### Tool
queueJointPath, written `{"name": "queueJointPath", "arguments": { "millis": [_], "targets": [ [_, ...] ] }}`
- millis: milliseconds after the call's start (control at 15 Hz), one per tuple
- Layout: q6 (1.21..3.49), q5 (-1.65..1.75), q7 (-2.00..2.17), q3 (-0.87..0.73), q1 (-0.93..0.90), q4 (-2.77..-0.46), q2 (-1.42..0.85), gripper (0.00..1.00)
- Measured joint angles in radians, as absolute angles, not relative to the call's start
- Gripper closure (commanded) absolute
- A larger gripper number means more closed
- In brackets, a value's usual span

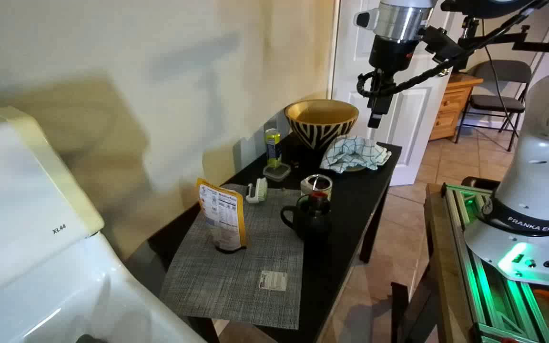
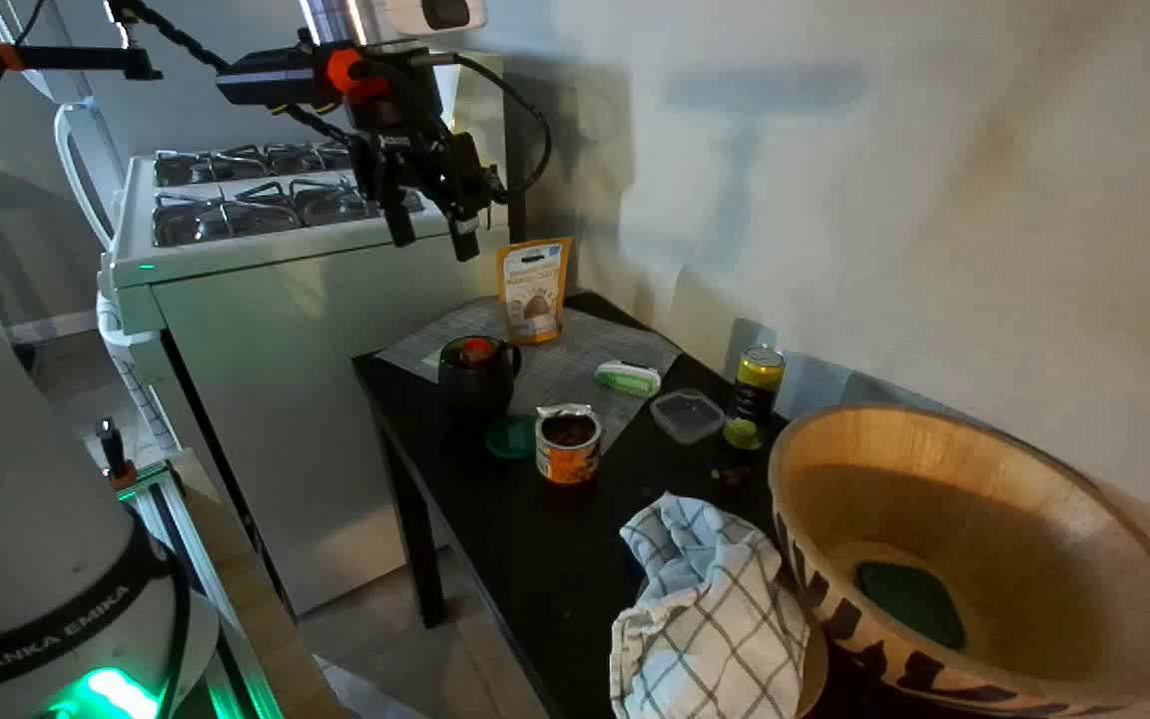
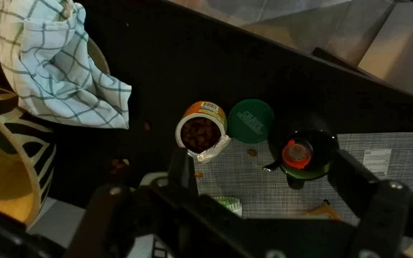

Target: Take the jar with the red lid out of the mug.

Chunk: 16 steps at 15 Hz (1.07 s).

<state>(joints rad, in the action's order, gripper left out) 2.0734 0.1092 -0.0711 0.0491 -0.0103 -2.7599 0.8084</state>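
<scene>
The jar with the red lid (image 1: 320, 196) stands inside the black mug with a side handle (image 1: 310, 228). Its red lid also shows in an exterior view (image 2: 476, 349) and in the wrist view (image 3: 296, 154). The jar looks narrower than the mug's mouth, and its lower body is hidden by the mug (image 2: 475, 387). The mug stands upright at the placemat's edge on the black table. My gripper (image 2: 435, 236) is open and empty, high above the table and well apart from the mug. In the wrist view the mug lies toward the right finger.
An open can of nuts (image 3: 201, 132) and a green lid (image 3: 251, 120) are close beside the mug. A snack pouch (image 2: 533, 295) and a brush (image 2: 628, 378) are on the placemat (image 1: 236, 295). A drink can (image 2: 757, 389), checked cloth (image 2: 715, 609) and large bowl (image 2: 984, 499) stand farther along.
</scene>
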Motion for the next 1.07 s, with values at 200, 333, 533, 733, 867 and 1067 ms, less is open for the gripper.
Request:
{"name": "queueJointPath", "arguments": {
  "millis": [200,333,533,733,867,1067],
  "targets": [
    [2.073,0.109,-0.071,0.049,-0.01,-2.764,0.805,0.0],
    [2.074,0.105,-0.073,0.043,-0.013,-2.754,0.793,0.0],
    [2.105,0.077,-0.021,0.035,-0.011,-2.728,0.724,0.0],
    [2.175,0.024,0.078,0.044,-0.011,-2.701,0.598,0.0],
    [2.209,-0.001,0.135,0.055,-0.011,-2.681,0.511,0.0],
    [2.221,-0.038,0.176,0.062,-0.014,-2.65,0.399,0.0]
  ]
}}
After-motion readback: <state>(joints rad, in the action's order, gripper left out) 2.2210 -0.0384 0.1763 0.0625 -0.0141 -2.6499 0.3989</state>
